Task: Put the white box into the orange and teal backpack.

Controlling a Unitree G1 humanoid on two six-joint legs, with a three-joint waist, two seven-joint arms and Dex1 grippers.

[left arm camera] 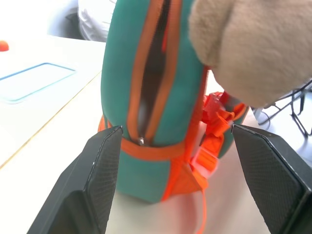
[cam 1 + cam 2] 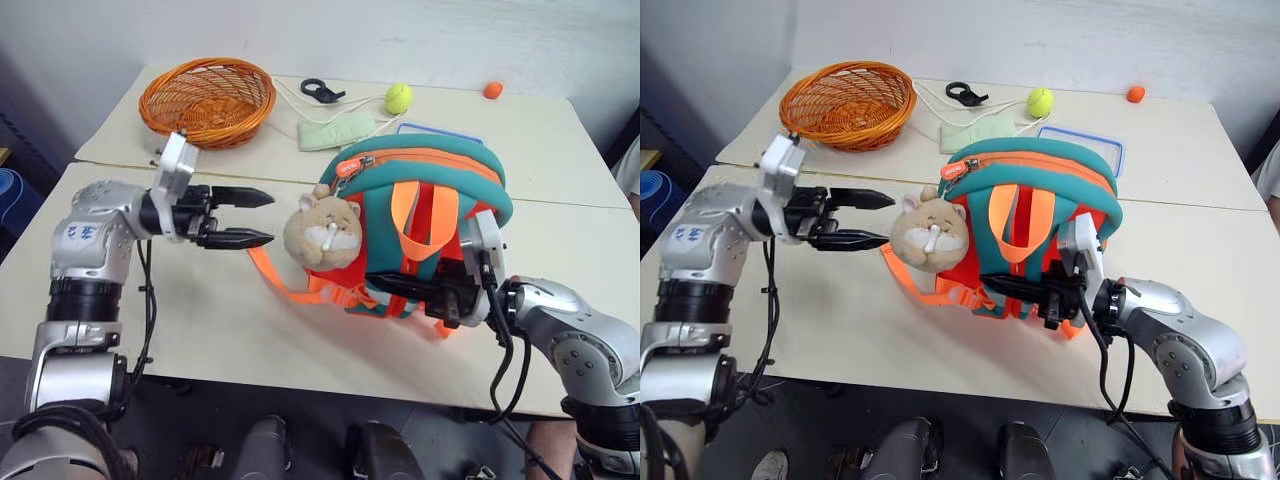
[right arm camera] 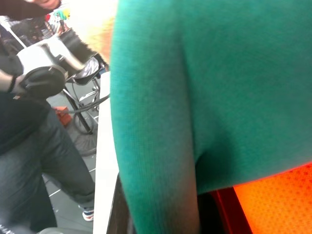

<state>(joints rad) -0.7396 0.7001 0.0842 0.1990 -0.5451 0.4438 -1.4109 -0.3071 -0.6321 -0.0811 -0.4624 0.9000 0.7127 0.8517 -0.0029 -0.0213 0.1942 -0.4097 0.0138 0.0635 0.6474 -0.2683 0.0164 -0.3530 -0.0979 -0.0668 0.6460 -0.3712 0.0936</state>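
A: Where is the white box? I can't find it on the desk (image 2: pixel 230 340).

B: I can. Something whitish and flat with a blue rim lies out among the things at the top of the frame, so my guess is it sits on the table behind the orange and teal backpack (image 2: pixel 420 225), which stands upright at centre right. From the left wrist view the zip gapes a little down the side, but the slot is too dark to see what's inside.

A: And the arms?

B: The left end effector (image 2: pixel 245 218) is at middle left, fingers spread and empty, pointing level at the plush hamster (image 2: pixel 322 232) with a clear gap between them. The right end effector (image 2: pixel 1025 290) is pressed together low on the bag's front, among the orange straps (image 2: pixel 420 225); it looks pinched on the strapping there, though I can't make out exactly which piece.

A: So what makes this step go well?

B: Keep the right grip steady so the bag doesn't topple, and bring the left gripper in to the plush hamster at the zip.
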